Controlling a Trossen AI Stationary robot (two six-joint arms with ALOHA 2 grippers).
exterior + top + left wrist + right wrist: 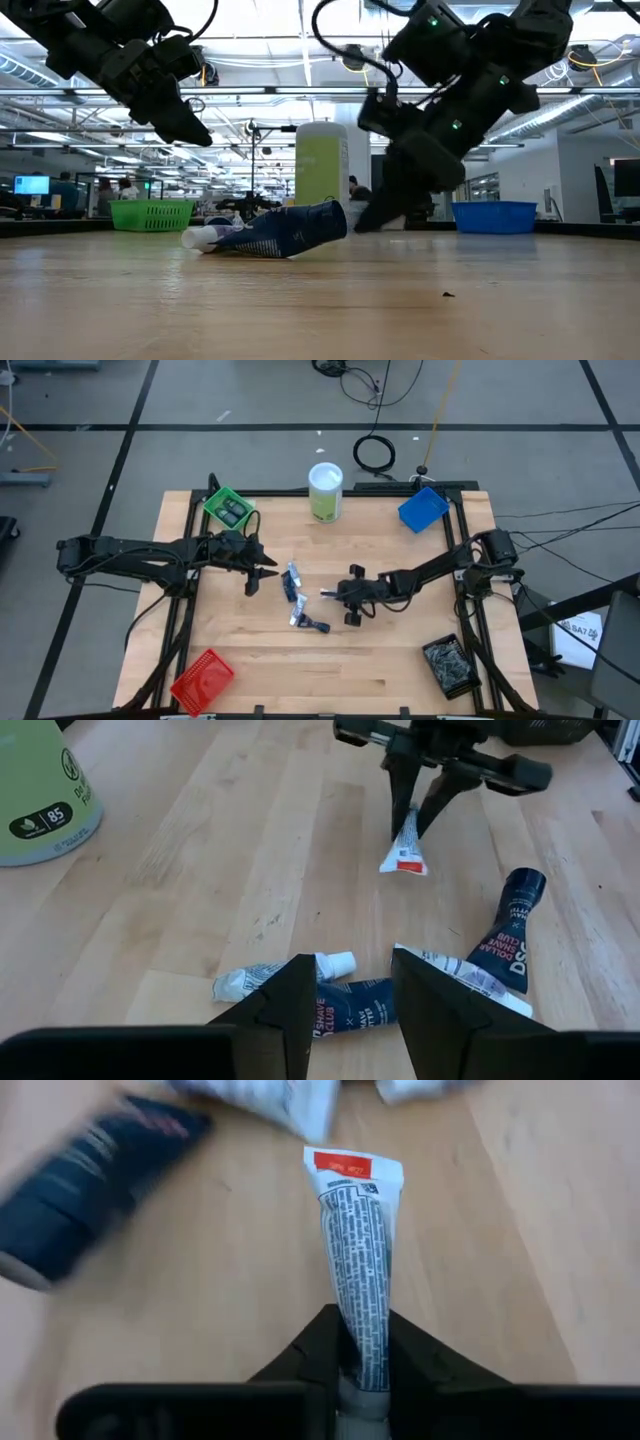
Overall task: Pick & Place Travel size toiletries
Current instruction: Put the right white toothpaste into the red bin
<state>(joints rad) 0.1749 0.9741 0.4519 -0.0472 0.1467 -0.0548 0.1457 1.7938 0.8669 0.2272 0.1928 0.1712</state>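
Observation:
Several toiletry tubes lie flat in a cluster at the table's middle: a blue-and-white tube (335, 990), a second one (465, 975) and a dark blue tube (512, 925); the cluster (295, 600) also shows in the high view. My left gripper (272, 566) hovers open just left of them, its fingers (295, 1010) above the nearest tubes and touching nothing. My right gripper (330, 593) stands right of the cluster, shut on a white printed tube (355, 1230) with a red-marked crimped end. My right gripper (362, 1350) pinches the white tube at its cap end (362, 1335) between the two fingers, which lie along the tube. It comes slanting down from the table's right. The tube sticks out beyond the fingertips, crimped end (405, 862) lowest; whether that end touches the table, I cannot tell.
A tall white-and-green canister (326, 491) stands at the far edge. A green bin (230, 508) is far left, a blue bin (423, 508) far right, a red bin (203, 680) near left and a dark bin (452, 663) near right. Bare wood lies toward the near edge.

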